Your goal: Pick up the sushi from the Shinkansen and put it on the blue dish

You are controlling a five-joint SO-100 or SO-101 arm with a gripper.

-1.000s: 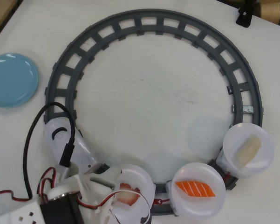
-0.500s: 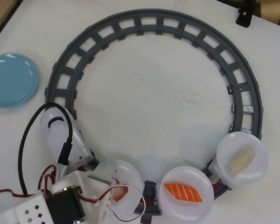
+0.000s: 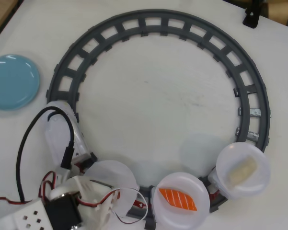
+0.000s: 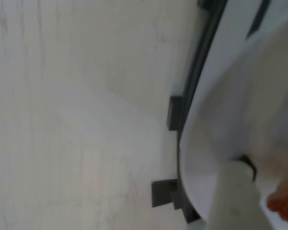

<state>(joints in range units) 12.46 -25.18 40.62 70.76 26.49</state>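
The gripper hangs over the train's first plate, jaws hidden, so grip unclear. Track the sushi and close squarely on it before lifting toward the blue dish.

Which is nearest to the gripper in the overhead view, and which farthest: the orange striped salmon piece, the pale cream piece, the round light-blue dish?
The gripper is at the bottom left.
1. Orange striped salmon piece, just to its right.
2. Pale cream piece, farther right.
3. Round light-blue dish, upper left; close to the cream piece's distance, seemingly slightly farther.
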